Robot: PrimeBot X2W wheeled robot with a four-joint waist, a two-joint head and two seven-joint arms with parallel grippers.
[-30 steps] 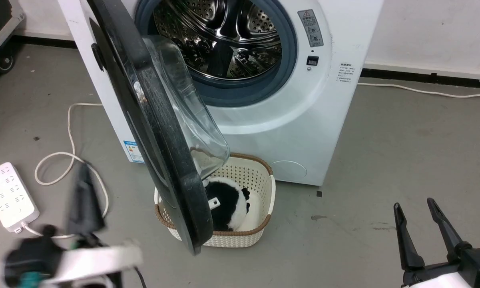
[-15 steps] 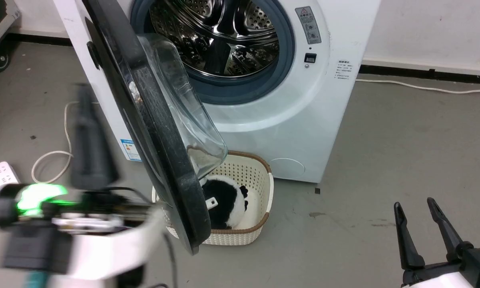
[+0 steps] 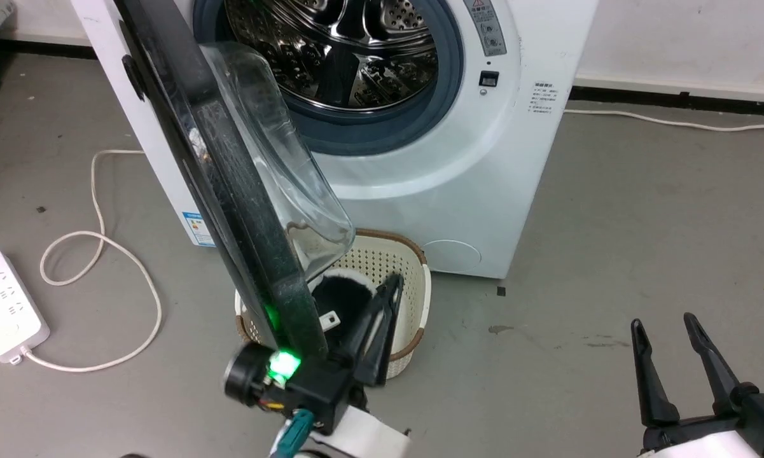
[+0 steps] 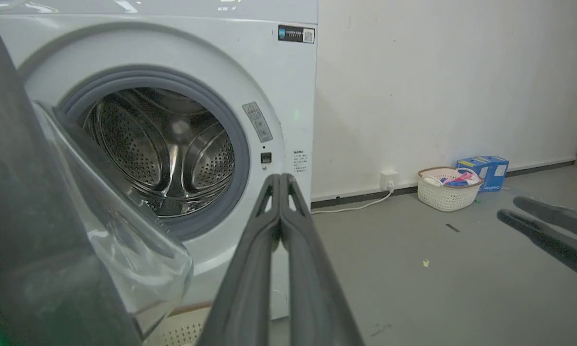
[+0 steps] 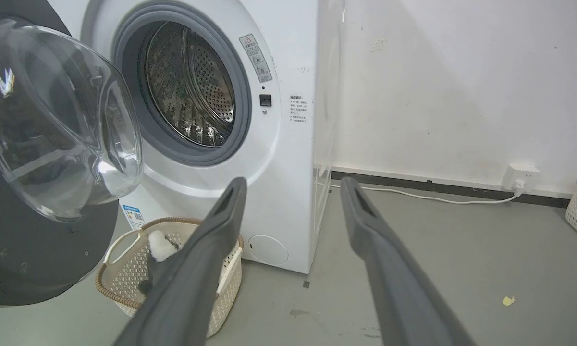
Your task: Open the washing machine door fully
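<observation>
While right gripper (image 3: 663, 320) gapes empty, left gripper (image 3: 391, 286) lies pinched together beside the washing machine door (image 3: 219, 191).

Warning-triangle label (image 5: 254, 57) on washing machine (image 5: 288, 192) front, QR-code sticker (image 4: 296, 34) near its top, wording unreadable

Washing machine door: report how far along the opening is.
Underway: the washing machine door is swung only partly clear of the drum opening. In hand: the left end effector, shut, sits by the door's lower inner edge near the basket; contact is unclear. Left: push it wider, since it looks only partly open. The right end effector is open, idle.
</observation>
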